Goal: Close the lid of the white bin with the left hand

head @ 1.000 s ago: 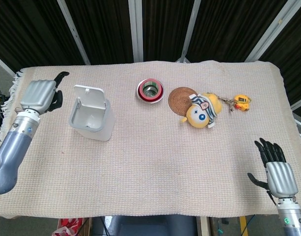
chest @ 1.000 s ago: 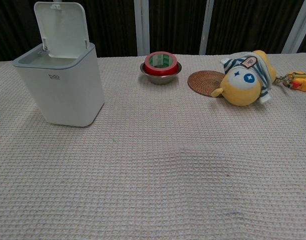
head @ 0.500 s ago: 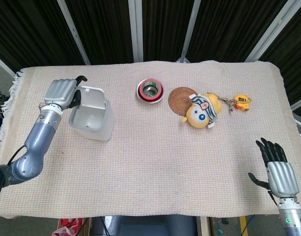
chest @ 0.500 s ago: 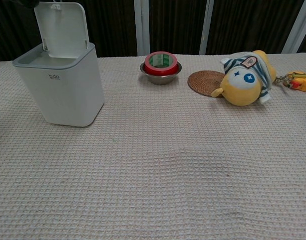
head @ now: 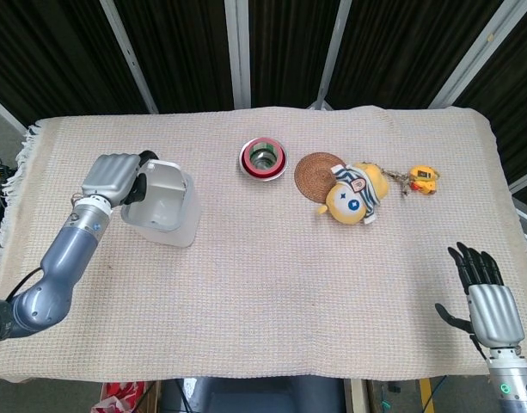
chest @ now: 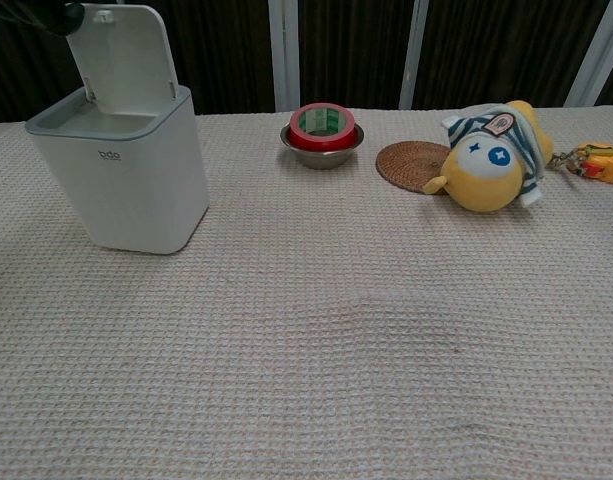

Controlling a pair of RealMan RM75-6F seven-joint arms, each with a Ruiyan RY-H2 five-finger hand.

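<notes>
Fingers [head: 139, 182] of the left hand [head: 115, 177] are curled in, dark tips against the back edge of the lid [chest: 121, 55]; they hold nothing, only press. The white bin [head: 164, 209] sits at centre left of the head view, upper left of the chest view. Hand placed behind and above the hinge side, probably so a forward push tips the lid down over the opening. Right hand [head: 489, 301], lower right of the head view, has its fingers spread with nothing in them, parked well apart from the work. Versus 0.5 s ago: lid now tilts slightly forward in the chest view, a dark fingertip shows at its upper left corner, and the hand overlaps more of the lid. Lid not yet shut.
</notes>
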